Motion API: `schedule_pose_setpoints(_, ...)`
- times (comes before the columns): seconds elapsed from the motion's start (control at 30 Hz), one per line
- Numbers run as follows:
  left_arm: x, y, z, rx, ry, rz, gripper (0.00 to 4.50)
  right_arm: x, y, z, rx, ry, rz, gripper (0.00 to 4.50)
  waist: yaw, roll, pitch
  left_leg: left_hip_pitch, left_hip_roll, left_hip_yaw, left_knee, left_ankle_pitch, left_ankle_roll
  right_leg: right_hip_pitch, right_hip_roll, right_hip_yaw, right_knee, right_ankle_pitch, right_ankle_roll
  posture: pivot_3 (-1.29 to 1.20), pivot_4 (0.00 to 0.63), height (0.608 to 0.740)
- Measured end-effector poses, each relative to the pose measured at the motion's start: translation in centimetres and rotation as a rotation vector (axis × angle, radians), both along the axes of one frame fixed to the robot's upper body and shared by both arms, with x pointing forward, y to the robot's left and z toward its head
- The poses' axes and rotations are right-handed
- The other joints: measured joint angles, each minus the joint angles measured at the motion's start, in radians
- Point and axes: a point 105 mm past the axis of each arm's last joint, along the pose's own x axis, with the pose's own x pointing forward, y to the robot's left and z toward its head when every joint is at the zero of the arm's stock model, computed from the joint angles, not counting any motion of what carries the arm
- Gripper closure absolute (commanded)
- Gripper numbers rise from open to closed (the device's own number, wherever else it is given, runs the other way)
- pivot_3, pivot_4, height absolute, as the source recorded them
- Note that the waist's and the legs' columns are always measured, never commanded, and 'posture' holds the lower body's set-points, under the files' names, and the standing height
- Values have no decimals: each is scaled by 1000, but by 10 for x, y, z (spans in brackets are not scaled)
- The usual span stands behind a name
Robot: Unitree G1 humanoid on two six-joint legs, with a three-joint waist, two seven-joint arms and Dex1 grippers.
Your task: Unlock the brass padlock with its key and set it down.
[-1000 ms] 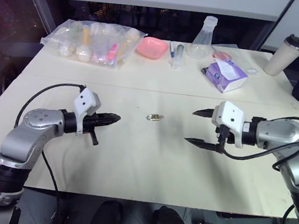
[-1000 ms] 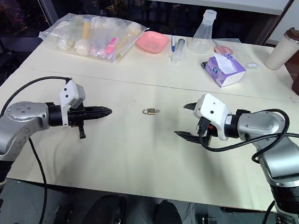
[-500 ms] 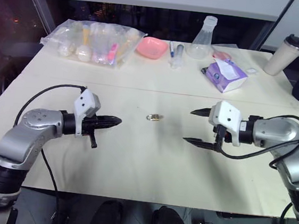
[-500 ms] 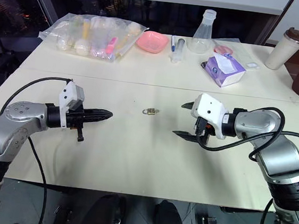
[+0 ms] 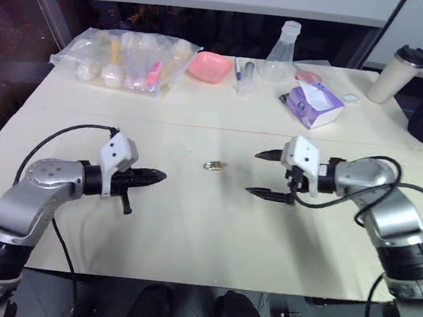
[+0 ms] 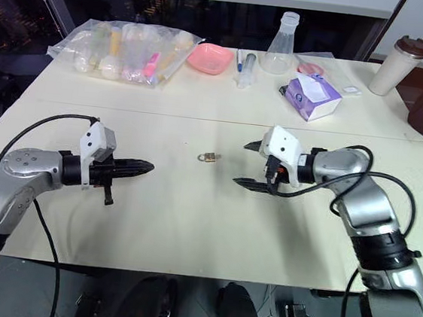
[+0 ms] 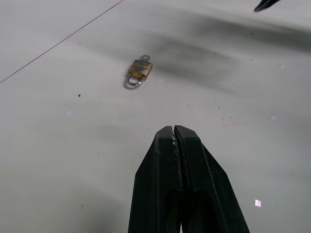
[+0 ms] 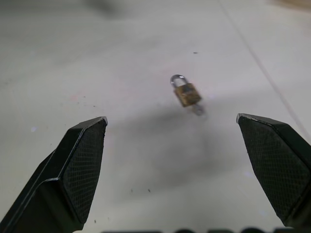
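Observation:
The small brass padlock (image 5: pixel 213 165) lies flat on the cream table (image 5: pixel 188 232), midway between my two grippers. Its silvery shackle is closed, and a small silvery piece, probably the key, sticks out of the opposite end (image 7: pixel 145 58). My left gripper (image 5: pixel 163 175) is shut with nothing in it. It hovers to the left of the padlock, pointing at it. My right gripper (image 5: pixel 253 172) stands wide open a short way to the padlock's right, and the padlock (image 8: pixel 187 93) shows ahead between the two fingers (image 8: pixel 82 160). Neither gripper touches the lock.
Along the table's far edge lie a clear plastic bag of items (image 5: pixel 123 58), a pink bowl (image 5: pixel 210 66), a glass flask (image 5: pixel 277 55), a purple box (image 5: pixel 313 105) and a lidded cup (image 5: pixel 398 74). A seam (image 5: pixel 200 125) crosses the table behind the padlock.
My right gripper has moved left, closer to the padlock, still wide open. The left gripper and the padlock have stayed put, and the camera has shifted slightly.

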Motion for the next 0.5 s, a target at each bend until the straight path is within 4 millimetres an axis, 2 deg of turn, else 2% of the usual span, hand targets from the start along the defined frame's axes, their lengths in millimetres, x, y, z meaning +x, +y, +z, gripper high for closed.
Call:
schedule_pose_setpoints(0.1, 1, 0, 1, 8, -13, 0, 4500, 8, 9, -9, -11, 23, 31, 70, 0, 0, 0, 0, 0, 0, 0, 0, 0, -1, 0, 0, 0, 0, 0, 0, 150, 715)
schedule_pose_setpoints(0.2, 12, -7, 5, -4, -61, -11, 4500, 14, 11, -16, -35, 16, 40, 70, 12, 0, 0, -1, -1, 0, 1, 0, 0, 0, -1, -1, 0, 0, 0, 0, 150, 715)
schedule_pose_setpoints(0.3, 23, -13, -3, -2, -68, -20, 4500, 13, 14, -16, -34, 0, 54, 70, 8, 0, 0, -1, -2, 0, 1, 0, 0, 0, -1, -1, 0, 0, 0, 0, 150, 715)
schedule_pose_setpoints(0.33, 28, -16, -8, 8, -65, -35, 3965, 12, 12, -16, -35, -5, 51, 0, 9, 0, 0, -1, -2, 0, 1, 0, 0, 0, -1, -1, 0, 0, 0, 0, 150, 715)
schedule_pose_setpoints(0.4, 43, -26, -12, 8, -67, -65, 3271, 8, 10, -18, -31, -14, 41, 0, 15, 0, 0, -1, -1, 0, 1, 0, 0, 0, 0, -1, 0, 0, 0, 0, 150, 715)
schedule_pose_setpoints(0.5, 67, -42, -12, 7, -77, -111, 1815, -2, 11, -17, -30, -43, 32, 0, 22, 0, 0, -2, -2, 1, 2, 0, 0, -1, 0, -1, 0, 0, 0, 0, 150, 715)
